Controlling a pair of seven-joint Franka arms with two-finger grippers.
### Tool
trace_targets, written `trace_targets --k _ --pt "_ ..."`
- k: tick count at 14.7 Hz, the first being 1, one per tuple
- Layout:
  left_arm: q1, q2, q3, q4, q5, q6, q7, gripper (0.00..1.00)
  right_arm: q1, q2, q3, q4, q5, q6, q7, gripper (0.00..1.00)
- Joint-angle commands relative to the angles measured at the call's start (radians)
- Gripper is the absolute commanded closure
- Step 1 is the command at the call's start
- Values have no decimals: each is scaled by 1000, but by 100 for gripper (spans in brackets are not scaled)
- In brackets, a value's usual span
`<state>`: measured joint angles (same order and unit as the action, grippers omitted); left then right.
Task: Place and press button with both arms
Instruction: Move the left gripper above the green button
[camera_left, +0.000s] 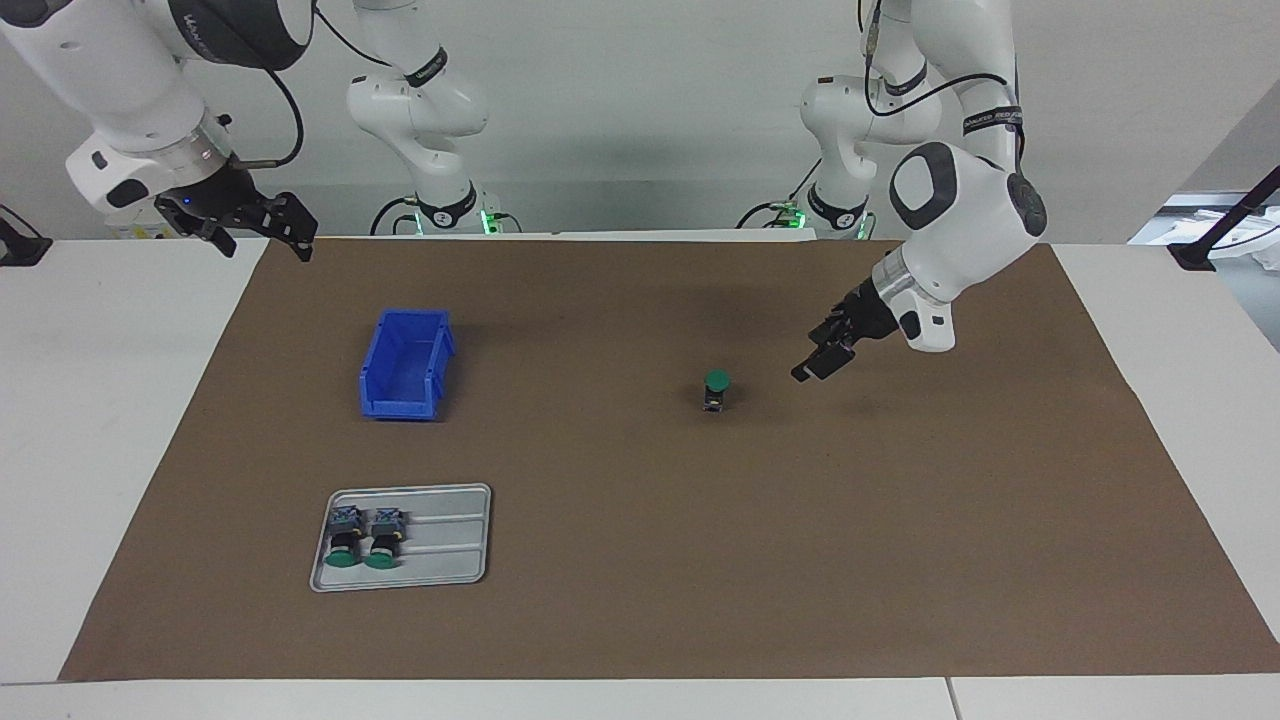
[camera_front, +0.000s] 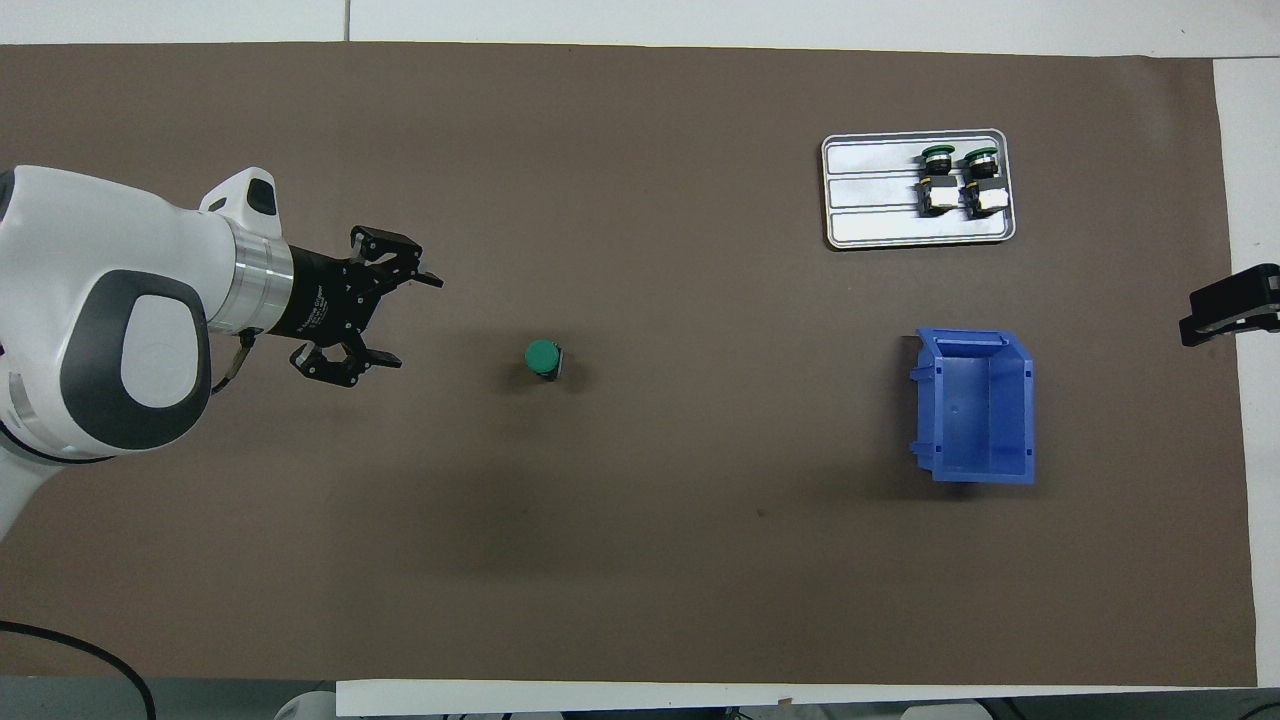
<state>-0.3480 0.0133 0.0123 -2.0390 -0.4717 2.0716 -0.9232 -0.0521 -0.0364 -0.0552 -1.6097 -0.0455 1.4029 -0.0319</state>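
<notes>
One button (camera_left: 716, 389) stands upright on the brown mat (camera_left: 640, 560), green cap up; in the overhead view the button (camera_front: 542, 358) is near the mat's middle. My left gripper (camera_left: 815, 360) hangs low over the mat, a short gap from the button toward the left arm's end. It touches nothing. From above, the left gripper (camera_front: 415, 322) is open, its fingers pointing at the button and empty. My right gripper (camera_left: 265, 243) waits raised over the middle of the mat's edge at the right arm's end, open and empty. Only the right gripper's tip (camera_front: 1232, 305) shows from above.
A grey metal tray (camera_left: 450, 545) (camera_front: 870, 190) lies farther from the robots toward the right arm's end. Two more green-capped buttons (camera_left: 364, 538) (camera_front: 960, 178) lie on their sides on it. An empty blue bin (camera_left: 400, 405) (camera_front: 975, 470) stands nearer the robots than the tray.
</notes>
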Motion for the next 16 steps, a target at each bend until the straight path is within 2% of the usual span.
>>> trace_targets --k 1,4,6,9,12,13,15,16 --pt "-60 11 3 42 166 -16 24 0 -3 -14 2 -10 -5 -1 -22 1" --pt "-89 13 1 60 322 -15 98 0 -3 -14 2 -10 -5 -1 -22 1" --pt "-98 22 1 75 383 -21 148 0 -3 -13 2 -10 -5 -1 -22 1" --pt "-108 31 -2 107 384 -50 216 5 -3 -13 2 -10 -5 -1 -22 1" --pt "-144 83 -2 152 386 -73 251 9 -3 -13 2 -10 -5 -1 -22 1" --pt "-149 105 -2 169 386 -74 254 15 -3 -13 2 -10 -5 -1 -22 1" --pt "-184 132 -2 216 381 -111 251 42 -3 -14 2 -10 -5 -1 -22 1" --pt "-198 146 -2 232 378 -135 247 61 -3 -13 2 -10 -5 -1 -22 1"
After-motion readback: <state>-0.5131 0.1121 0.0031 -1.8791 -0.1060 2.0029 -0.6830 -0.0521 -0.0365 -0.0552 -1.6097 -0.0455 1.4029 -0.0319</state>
